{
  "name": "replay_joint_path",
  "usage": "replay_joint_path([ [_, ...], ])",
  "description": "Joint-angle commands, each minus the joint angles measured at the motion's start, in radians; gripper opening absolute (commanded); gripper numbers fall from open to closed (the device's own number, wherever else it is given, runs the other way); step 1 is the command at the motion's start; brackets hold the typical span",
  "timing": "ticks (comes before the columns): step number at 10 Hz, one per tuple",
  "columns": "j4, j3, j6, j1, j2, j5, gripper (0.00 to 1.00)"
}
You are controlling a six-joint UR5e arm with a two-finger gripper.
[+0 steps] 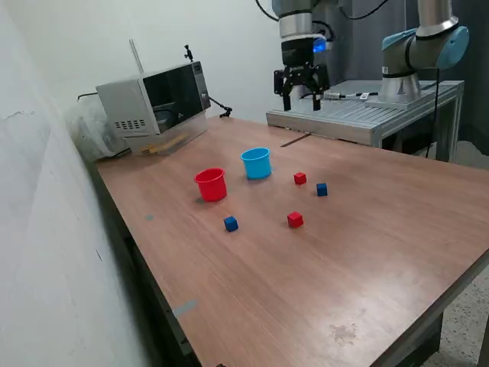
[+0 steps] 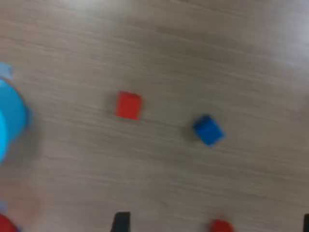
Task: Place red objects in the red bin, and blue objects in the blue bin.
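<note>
Progress: nothing sorted yet; all four cubes lie loose on the worktop (image 1: pixel 367 252), and neither cup appears to hold anything, though their insides are only partly visible.
Red bin: the red cup (image 1: pixel 211 184) stands upright, just beside the blue cup (image 1: pixel 257 163), which serves here as the landmark.
Red cubes: one red cube (image 1: pixel 299 178) sits near the blue cup on the exterior view's right; the second red cube (image 1: pixel 295 219) lies farther from the cup, toward the camera.
Blue cubes: one blue cube (image 1: pixel 322 189) rests just beyond the first red cube from the cup; the other blue cube (image 1: pixel 231 223) lies nearer the red cup.
Tool: the tool (image 1: pixel 301 98) hangs high above the worktop, to the right of the blue cup in the exterior view, fingers spread, holding nothing.
Wrist view: blurred; it shows a red cube (image 2: pixel 129 105) and blue cube (image 2: pixel 208 129) apart.
Left: four placements, all of them.
</note>
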State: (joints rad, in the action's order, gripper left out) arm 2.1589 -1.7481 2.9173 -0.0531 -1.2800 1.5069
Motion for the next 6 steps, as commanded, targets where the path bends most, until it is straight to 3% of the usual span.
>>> replay_joint_path([
  [1,0.025,-0.001,-0.027,-0.112,0.065,0.001,1.0],
  [4,0.11,-0.046,-0.014,-0.123,0.1,0.006,1.0],
  [6,0.134,-0.103,0.072,-0.117,0.093,0.009,1.0],
])
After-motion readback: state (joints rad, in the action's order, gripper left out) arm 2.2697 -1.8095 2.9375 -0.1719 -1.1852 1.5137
